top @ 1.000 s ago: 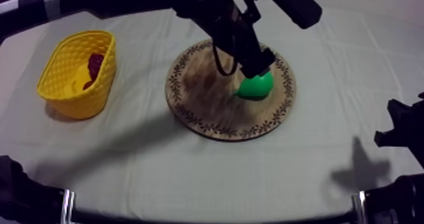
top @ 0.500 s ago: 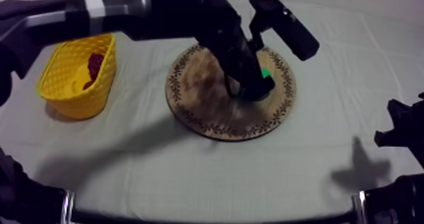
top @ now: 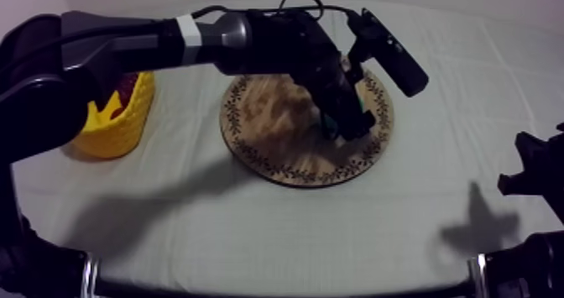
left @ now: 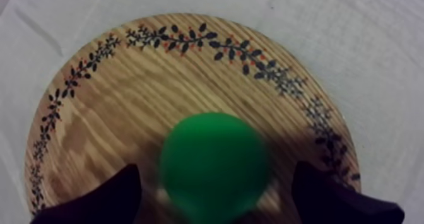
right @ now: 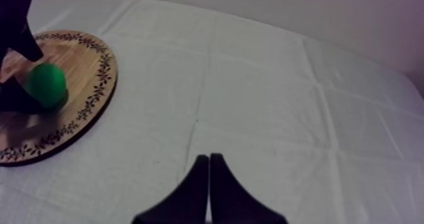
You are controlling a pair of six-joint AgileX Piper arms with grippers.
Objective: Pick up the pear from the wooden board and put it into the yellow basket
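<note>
Now left gripper (left: 216, 171) spread wide astride pear (left: 211, 157) on board (left: 120, 94), fingers (left: 113, 198) clear of it; right gripper (right: 209, 158) closed, empty, over cloth (right: 284, 113).

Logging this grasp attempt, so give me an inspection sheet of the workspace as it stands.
Surface: grey-white cloth, creased, over the table.
Job's things: green toy pear rests on the round wooden board with a patterned rim; yellow lattice basket stands apart from the board, at the table's left side.
Clutter: something dark red inside the basket, kind unclear.
Grippers: left gripper open, one black finger at each side of the pear; right gripper shut on nothing, over bare cloth.
Cables: a black one loops over the left arm.
Surroundings: pale wall behind the table.
</note>
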